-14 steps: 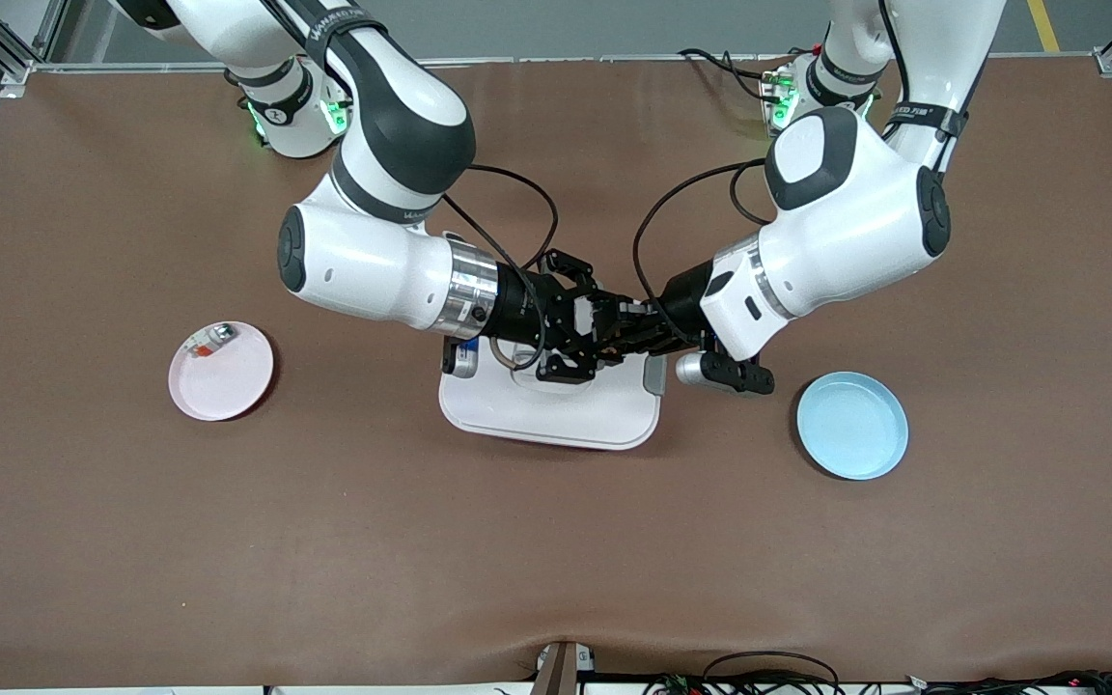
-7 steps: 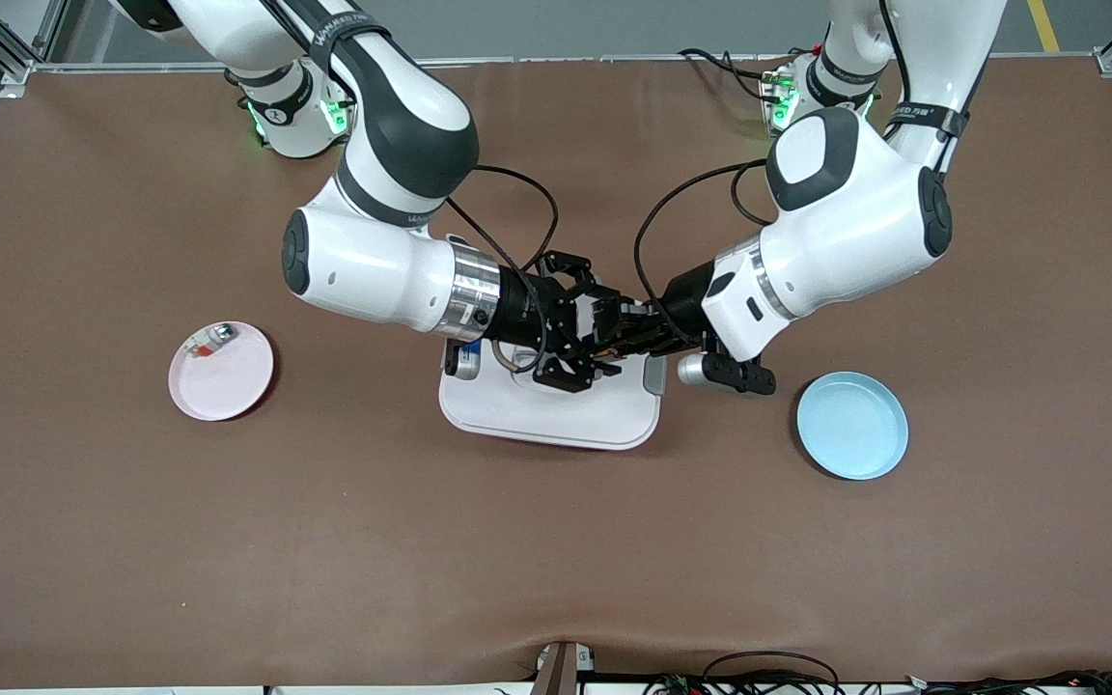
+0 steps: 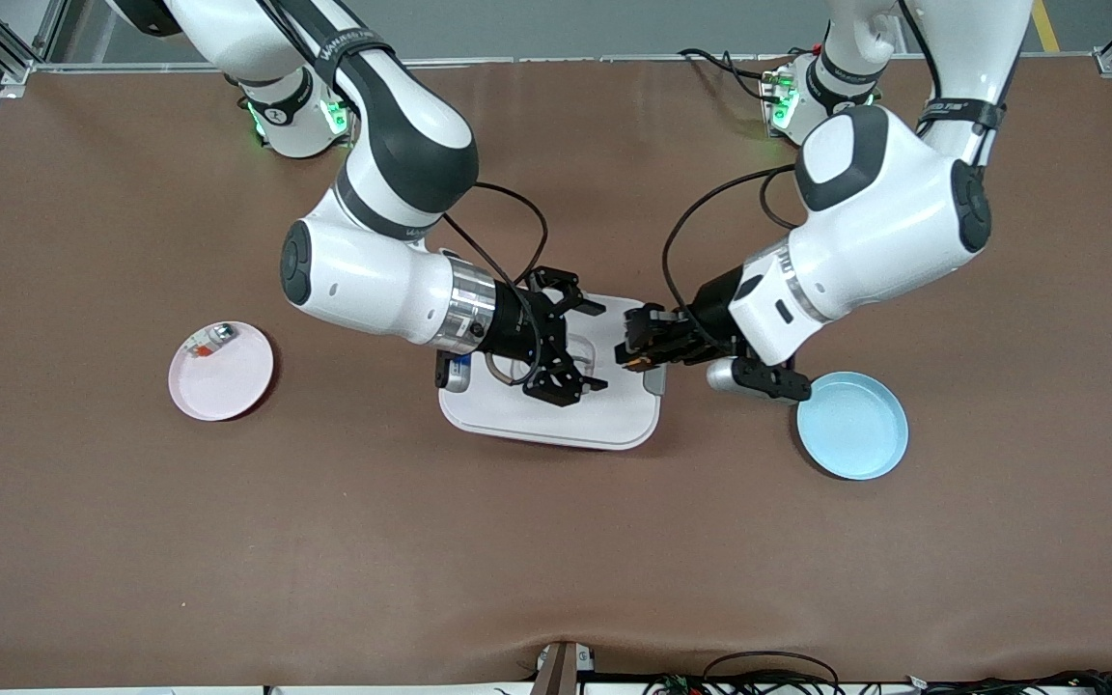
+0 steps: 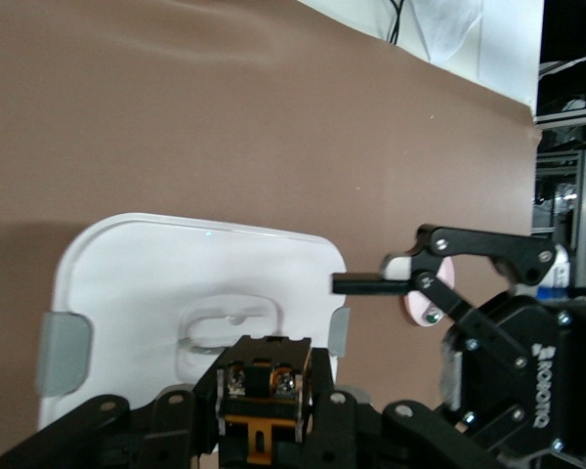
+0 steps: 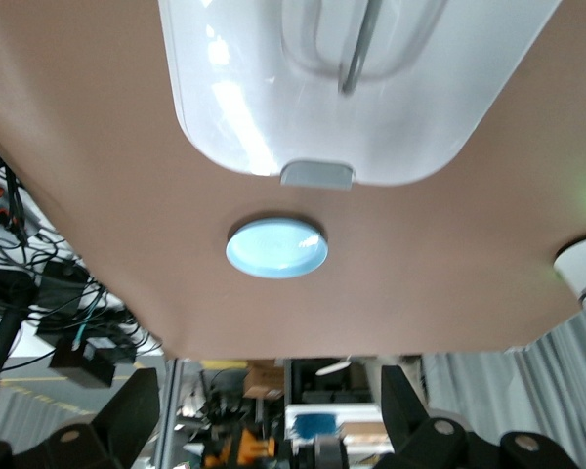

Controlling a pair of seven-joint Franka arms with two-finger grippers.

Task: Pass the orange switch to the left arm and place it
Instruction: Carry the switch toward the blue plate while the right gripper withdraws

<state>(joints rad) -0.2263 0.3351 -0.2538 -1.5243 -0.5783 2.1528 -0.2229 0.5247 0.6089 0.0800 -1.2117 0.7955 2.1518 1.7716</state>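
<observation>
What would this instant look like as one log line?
left tool: shut on tiny black-and-orange switch | right tool: open, empty | both over white box

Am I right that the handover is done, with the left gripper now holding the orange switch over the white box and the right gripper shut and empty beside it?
Not quite: the right gripper is open, not shut, as the front view shows its fingers spread. The rest holds: the left gripper holds the orange switch over the box, and the right gripper is empty beside it.

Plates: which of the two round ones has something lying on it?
The pink plate, toward the right arm's end of the table, carries a small clear-silver piece with a red bit at its rim. The blue plate, toward the left arm's end, shows nothing on it.
</observation>
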